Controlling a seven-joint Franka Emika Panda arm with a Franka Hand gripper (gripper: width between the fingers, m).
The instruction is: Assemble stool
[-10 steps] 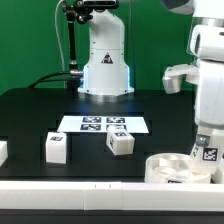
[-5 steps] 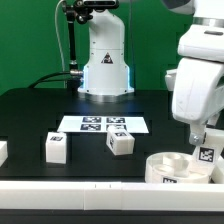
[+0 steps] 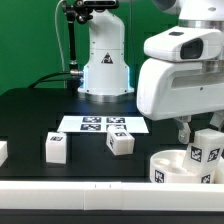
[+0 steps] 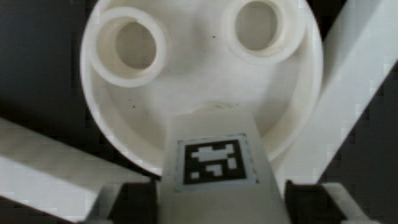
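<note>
Pincer [image 4: 215,200] is clenched on one tagged leg [image 4: 217,162], a finger [image 4: 135,203] at either side; straight beyond it lies the seat [image 4: 196,95], two round sockets [image 4: 130,45] [image 4: 260,28] hollow in its face; whether leg touches seat I cannot tell; a second leg [image 3: 57,148] and a third leg [image 3: 121,142] lie on the table [image 3: 30,115], well apart from the pincer, toward the exterior view's left, near the marker board [image 3: 103,124].

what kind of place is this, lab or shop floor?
Most likely a robotics lab bench: a green backdrop behind a black table, the marker board fixed flat on it, and tagged white stool legs lying loose.
</note>
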